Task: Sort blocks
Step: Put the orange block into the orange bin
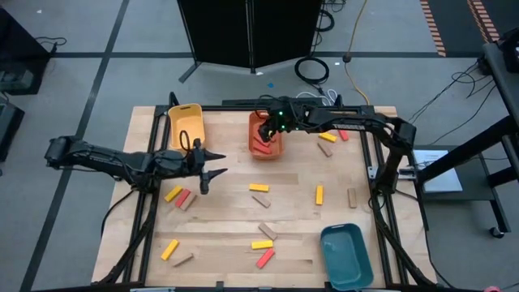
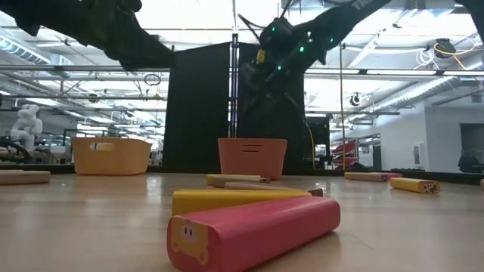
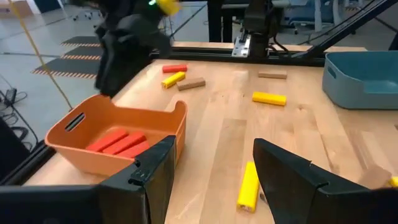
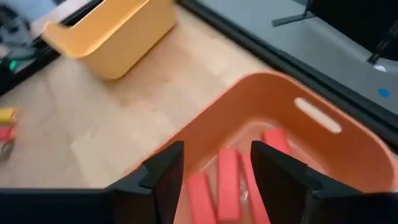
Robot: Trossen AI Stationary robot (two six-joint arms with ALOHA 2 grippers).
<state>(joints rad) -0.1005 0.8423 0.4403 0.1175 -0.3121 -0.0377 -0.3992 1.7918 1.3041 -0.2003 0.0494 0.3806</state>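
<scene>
Your right pincer hangs wide and empty above the orange bin; lift straight up, clear of its rim.

From above, we cannot see all of the orange bin's inside: the right gripper hangs over it and covers its upper part, leaving several red blocks in view. We cannot count all the blocks there. In the right wrist view the same bin is cut off at the bottom and right edges, and its blocks are blurred and partly behind the dark jaws. At bench level, the orange bin's wall hides its contents, as does the yellow bin's. In the left wrist view the teal bin runs off the right edge, and a yellow block lies partly behind that arm's own jaws.
</scene>
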